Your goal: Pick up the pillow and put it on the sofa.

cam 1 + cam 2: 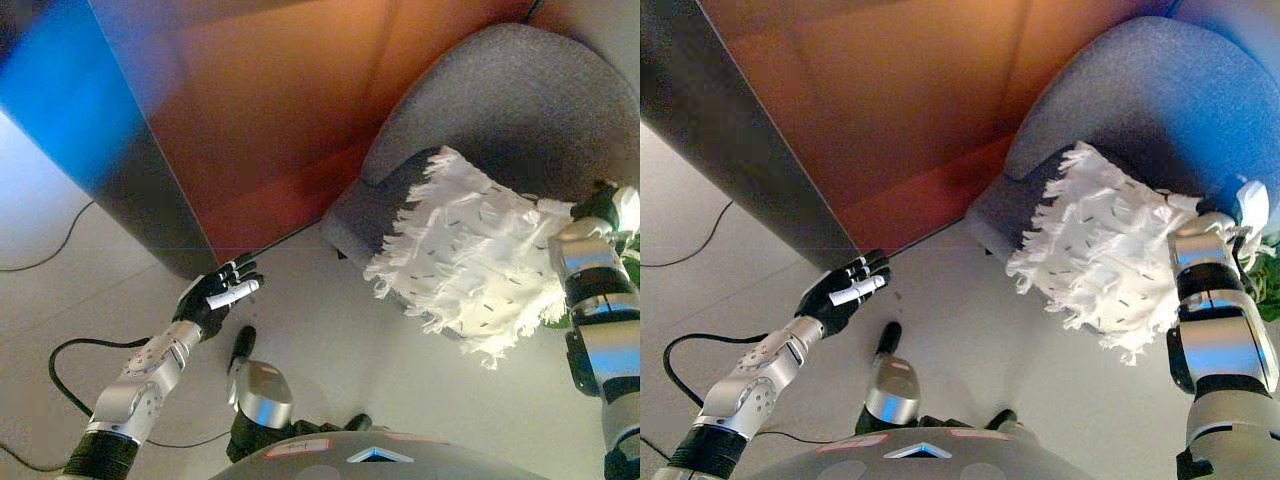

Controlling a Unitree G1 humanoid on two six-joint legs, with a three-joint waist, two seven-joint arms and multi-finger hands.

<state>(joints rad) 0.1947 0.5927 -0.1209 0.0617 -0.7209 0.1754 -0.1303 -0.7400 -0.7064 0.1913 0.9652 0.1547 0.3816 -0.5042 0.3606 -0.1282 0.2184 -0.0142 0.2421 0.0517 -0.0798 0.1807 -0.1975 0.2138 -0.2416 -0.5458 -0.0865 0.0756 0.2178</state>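
White fringed pillow [470, 255]: resting on grey sofa [520, 110] seat edge, overhanging
Right hand [605, 208]: at pillow's side, fingers' state cannot tell
Left hand [218, 295]: empty, fingers relaxed
Progress: placement near complete

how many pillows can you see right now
1. The white fringed pillow lies on the front edge of the grey sofa, beside the right hand. Nothing shows of any other pillow.

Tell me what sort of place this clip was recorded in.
Probably a living room or lounge corner: a grey upholstered sofa with a white fringed pillow on its seat edge, beside a dark cabinet or wall panel, on a pale plain floor.
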